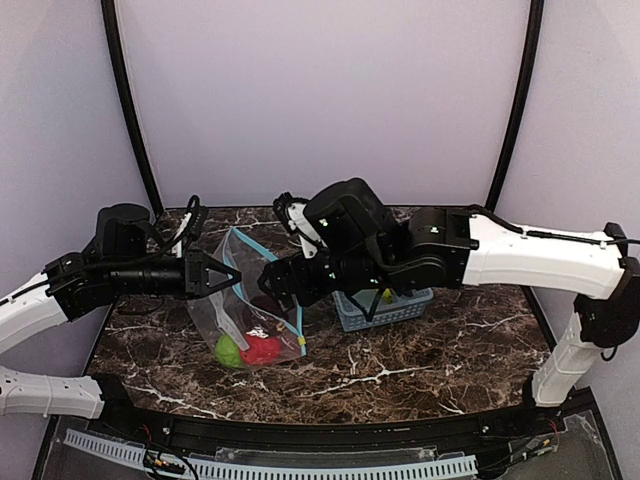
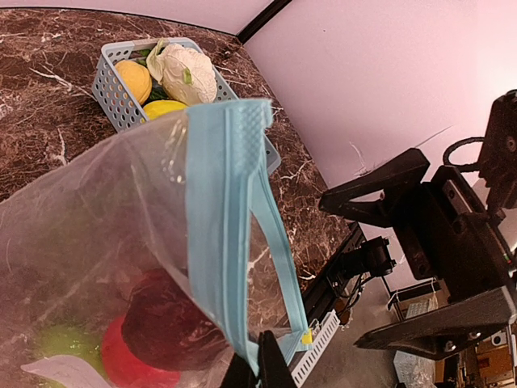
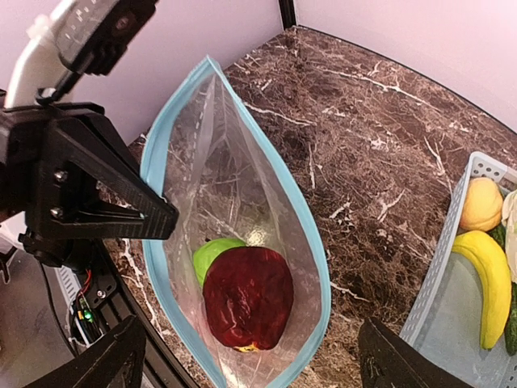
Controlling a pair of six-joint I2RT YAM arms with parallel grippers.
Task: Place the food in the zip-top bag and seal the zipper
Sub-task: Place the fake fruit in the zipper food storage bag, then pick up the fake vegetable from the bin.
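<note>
Top external view showed a dark marble table (image 1: 450, 350) with the right arm (image 1: 530, 255) reaching in across it from the right and the left arm (image 1: 100, 275) from the left. Between them the zip-top bag (image 1: 235, 320) stood on the table, mouth up and gaping, its lower end resting on the marble. Just right of the bag, partly under the right arm, sat a light blue lattice basket (image 1: 385, 310).

The left gripper (image 1: 228, 274) had its jaws closed on the bag's rim, pinching one side of the mouth and holding it up; the left wrist view showed the tips (image 2: 258, 364) clamped on the teal strip. The right gripper (image 3: 254, 360) hung directly over the open mouth with its jaws spread wide and nothing between them.

Inside the bag (image 3: 234, 194), the right wrist view looked straight down on a dark red apple (image 3: 246, 295) lying at the bottom, touching a green apple (image 3: 212, 252) half hidden behind it. A red apple (image 1: 262, 350) showed through the clear plastic from above, beside the green one.

In the basket (image 2: 113, 97) lay a white cauliflower (image 2: 190, 71), an orange (image 2: 134, 79) just beside it and a yellow banana (image 3: 485, 275); a green cucumber (image 3: 510, 323) showed at the frame edge next to the banana.

The zipper (image 3: 311, 234) ran as a teal loop around the mouth, its two sides well apart and unsealed.
</note>
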